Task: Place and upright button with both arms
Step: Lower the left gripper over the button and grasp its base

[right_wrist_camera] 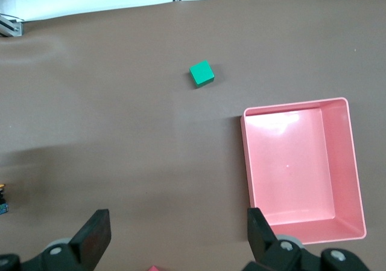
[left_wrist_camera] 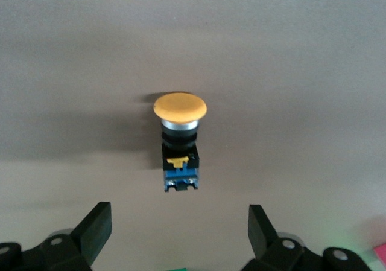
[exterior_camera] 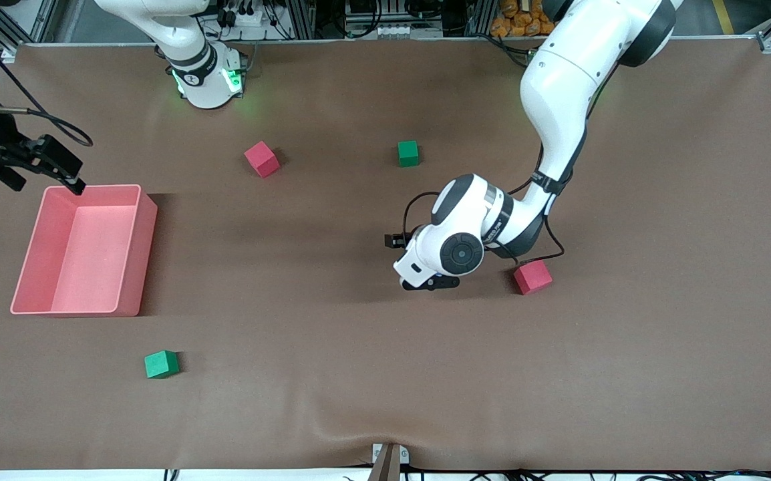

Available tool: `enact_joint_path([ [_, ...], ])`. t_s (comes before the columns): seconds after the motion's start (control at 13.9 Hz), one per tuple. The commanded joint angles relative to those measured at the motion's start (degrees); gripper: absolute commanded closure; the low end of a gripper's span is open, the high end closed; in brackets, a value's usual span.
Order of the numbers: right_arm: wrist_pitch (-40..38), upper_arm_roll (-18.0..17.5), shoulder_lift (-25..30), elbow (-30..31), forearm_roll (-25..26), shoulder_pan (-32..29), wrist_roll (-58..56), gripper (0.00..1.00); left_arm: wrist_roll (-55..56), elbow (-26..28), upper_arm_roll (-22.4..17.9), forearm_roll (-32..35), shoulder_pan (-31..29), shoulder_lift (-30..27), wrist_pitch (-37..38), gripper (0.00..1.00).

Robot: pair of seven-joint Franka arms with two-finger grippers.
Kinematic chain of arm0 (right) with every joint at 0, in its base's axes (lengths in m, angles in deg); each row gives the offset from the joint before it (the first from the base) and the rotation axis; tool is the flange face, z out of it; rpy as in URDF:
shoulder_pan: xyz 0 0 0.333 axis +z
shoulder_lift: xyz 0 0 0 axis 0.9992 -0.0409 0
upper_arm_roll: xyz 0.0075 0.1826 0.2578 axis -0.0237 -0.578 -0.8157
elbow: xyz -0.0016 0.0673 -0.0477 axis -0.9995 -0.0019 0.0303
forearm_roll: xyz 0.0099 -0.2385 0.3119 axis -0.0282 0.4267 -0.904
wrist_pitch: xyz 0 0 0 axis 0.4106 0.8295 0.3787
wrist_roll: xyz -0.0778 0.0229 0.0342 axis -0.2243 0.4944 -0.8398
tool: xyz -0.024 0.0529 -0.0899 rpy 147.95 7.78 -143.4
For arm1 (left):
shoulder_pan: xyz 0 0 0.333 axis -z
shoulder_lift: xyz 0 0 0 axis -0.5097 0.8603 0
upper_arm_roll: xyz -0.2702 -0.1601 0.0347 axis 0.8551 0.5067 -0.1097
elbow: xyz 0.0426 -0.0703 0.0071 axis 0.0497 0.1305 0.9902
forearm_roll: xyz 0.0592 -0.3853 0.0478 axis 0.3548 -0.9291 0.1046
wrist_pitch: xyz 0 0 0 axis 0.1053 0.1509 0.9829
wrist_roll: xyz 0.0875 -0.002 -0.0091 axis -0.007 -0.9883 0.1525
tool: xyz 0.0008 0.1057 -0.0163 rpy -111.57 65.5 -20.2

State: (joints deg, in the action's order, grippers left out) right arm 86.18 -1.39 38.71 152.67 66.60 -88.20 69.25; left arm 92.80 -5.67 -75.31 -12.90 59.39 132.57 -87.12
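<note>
The button (left_wrist_camera: pixel 179 144) lies on its side on the brown table, with its round orange cap on a black-and-blue body. My left gripper (left_wrist_camera: pixel 179 229) is open and low over the table. Its two black fingers are wide apart, and the button lies just ahead of the fingertips, not between them. In the front view the left gripper (exterior_camera: pixel 431 283) is near the table's middle and the button is hidden under the hand. A sliver of the button (right_wrist_camera: pixel 2 202) shows at the edge of the right wrist view. My right gripper (exterior_camera: pixel 45 167) is open and empty over the pink bin's far corner.
A pink bin (exterior_camera: pixel 91 189) stands toward the right arm's end and also shows in the right wrist view (right_wrist_camera: pixel 295 106). A red cube (exterior_camera: pixel 532 277) sits close beside the left hand. Another red cube (exterior_camera: pixel 262 159) and a green cube (exterior_camera: pixel 408 153) lie nearer the bases. A second green cube (exterior_camera: pixel 161 364) lies near the front.
</note>
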Motion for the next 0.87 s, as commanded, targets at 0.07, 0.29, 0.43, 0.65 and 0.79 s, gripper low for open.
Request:
enact_joint_path([
  [0.07,-1.1,-0.7,-2.4,-4.1,0.1,-0.8,-1.0,0.00,-0.7,-1.9,-1.1,-0.6,1.9,2.0,-2.8,0.00],
  [0.29,-4.2,-0.7,-3.3,-5.8,0.3,-0.6,-1.1,0.00,-3.0,-1.9,-3.5,-0.4,3.2,3.1,-4.2,0.05],
  [0.43,-4.4,-1.0,-3.2,-5.8,0.8,-0.6,-1.0,0.00,-3.5,-1.9,-4.6,-0.4,4.3,3.4,-5.4,0.07],
  [0.65,-5.1,-0.9,-3.3,-5.8,0.7,-0.9,-1.2,0.00,-3.5,-1.8,-4.6,-0.4,4.5,4.2,-5.7,0.10],
  [0.79,-5.5,-0.9,-3.2,-5.9,1.5,-0.9,-2.1,0.00,-3.6,-1.5,-4.6,-0.4,4.5,4.1,-5.0,0.14],
])
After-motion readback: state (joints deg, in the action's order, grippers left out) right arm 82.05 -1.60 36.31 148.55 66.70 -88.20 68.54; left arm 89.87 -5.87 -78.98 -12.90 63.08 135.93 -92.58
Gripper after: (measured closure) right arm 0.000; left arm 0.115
